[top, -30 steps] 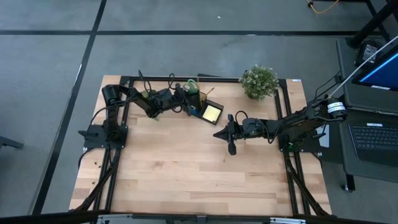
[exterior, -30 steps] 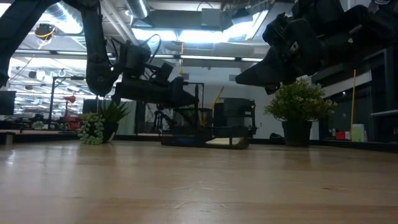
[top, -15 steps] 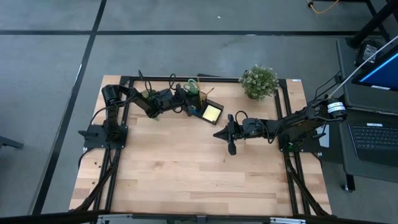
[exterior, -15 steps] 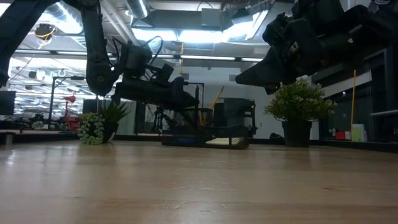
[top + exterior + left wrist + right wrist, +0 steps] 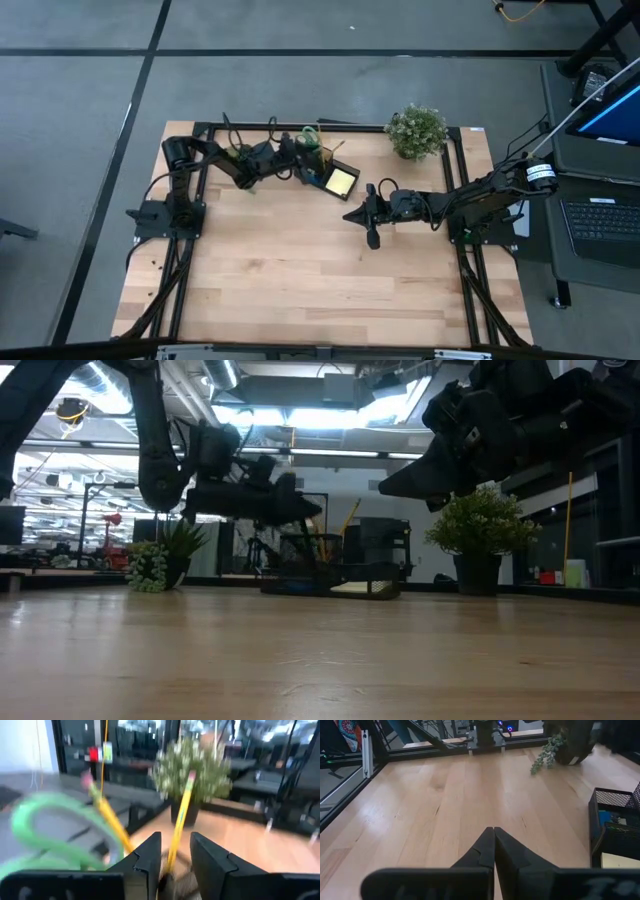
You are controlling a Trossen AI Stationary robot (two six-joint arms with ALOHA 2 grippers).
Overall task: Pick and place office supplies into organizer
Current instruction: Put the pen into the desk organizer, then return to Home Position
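The left pincer (image 5: 175, 857) hangs over the pen cup of the black mesh organizer (image 5: 325, 172) near the table's far edge, its fingers (image 5: 148, 857) parted with a yellow pencil (image 5: 180, 822) standing in the gap between them; whether they touch it cannot be told. A second pencil (image 5: 107, 817) leans beside it, and the green scissors handle (image 5: 45, 827) curves up from the same cup. The yellow sticky-note pad (image 5: 341, 181) lies in the organizer's lower tray, beside small blue pieces (image 5: 610, 817). A potted plant (image 5: 417, 131) stands at the far edge, well apart from the organizer. The right pincer (image 5: 493, 845) is closed and empty, raised above the table (image 5: 300, 270) near its middle. Most of the near half of the table is bare wood, reaching to the black frame rails along both sides.
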